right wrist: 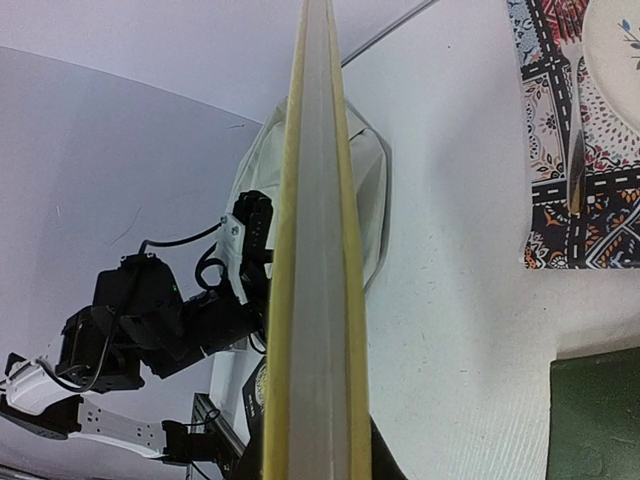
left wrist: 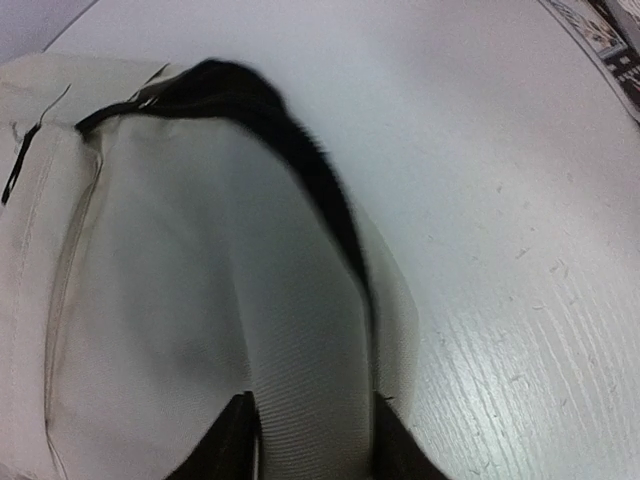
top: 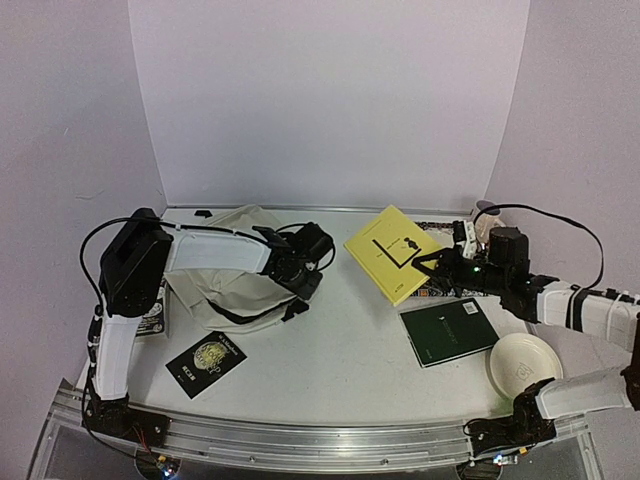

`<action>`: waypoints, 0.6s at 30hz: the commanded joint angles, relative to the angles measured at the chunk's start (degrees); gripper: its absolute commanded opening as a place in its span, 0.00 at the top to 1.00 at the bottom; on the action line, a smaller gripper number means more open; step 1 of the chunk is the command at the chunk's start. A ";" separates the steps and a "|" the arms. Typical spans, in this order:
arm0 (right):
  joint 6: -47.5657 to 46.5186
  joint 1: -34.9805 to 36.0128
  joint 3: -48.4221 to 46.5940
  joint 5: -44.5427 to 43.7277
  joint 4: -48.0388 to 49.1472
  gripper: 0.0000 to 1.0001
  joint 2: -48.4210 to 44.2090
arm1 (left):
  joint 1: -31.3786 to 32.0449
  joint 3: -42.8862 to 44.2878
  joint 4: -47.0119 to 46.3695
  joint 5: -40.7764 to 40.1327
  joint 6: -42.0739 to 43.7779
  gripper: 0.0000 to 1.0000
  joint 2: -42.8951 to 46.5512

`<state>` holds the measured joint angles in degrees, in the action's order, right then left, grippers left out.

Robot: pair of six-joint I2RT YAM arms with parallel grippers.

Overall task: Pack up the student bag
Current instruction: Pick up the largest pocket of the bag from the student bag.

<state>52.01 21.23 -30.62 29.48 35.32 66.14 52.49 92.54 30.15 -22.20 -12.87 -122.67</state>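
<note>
The cream student bag [top: 235,280] lies on the table at the left, its black-edged opening facing right. My left gripper [top: 300,268] is shut on a cream fabric flap of the bag [left wrist: 310,400] at the opening and holds it up. My right gripper [top: 437,262] is shut on a yellow book [top: 393,252] and holds it tilted above the table, right of the bag. In the right wrist view the book [right wrist: 315,250] shows edge-on between the jaws, with the bag [right wrist: 370,180] behind it.
A dark green notebook [top: 450,331] and a white paper plate [top: 524,364] lie at the right front. A black booklet with a gold emblem [top: 206,362] lies in front of the bag. A patterned mat [right wrist: 575,150] lies under the right arm.
</note>
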 commanded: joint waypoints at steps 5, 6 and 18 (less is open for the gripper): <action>-3.43 -0.09 -1.47 -1.14 2.84 1.00 -5.26 | 3.43 9.25 0.75 10.38 0.67 0.95 2.26; -3.64 -0.07 -1.58 -1.23 2.48 1.00 -5.57 | 3.90 9.88 0.77 11.11 0.32 0.97 2.48; -4.52 -0.09 -2.16 0.71 -2.55 1.00 -9.25 | 4.87 12.44 4.50 8.28 -1.70 0.94 9.23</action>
<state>49.02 21.23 -30.57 27.65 28.75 59.76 57.92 100.92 33.27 -11.56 -14.47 -120.51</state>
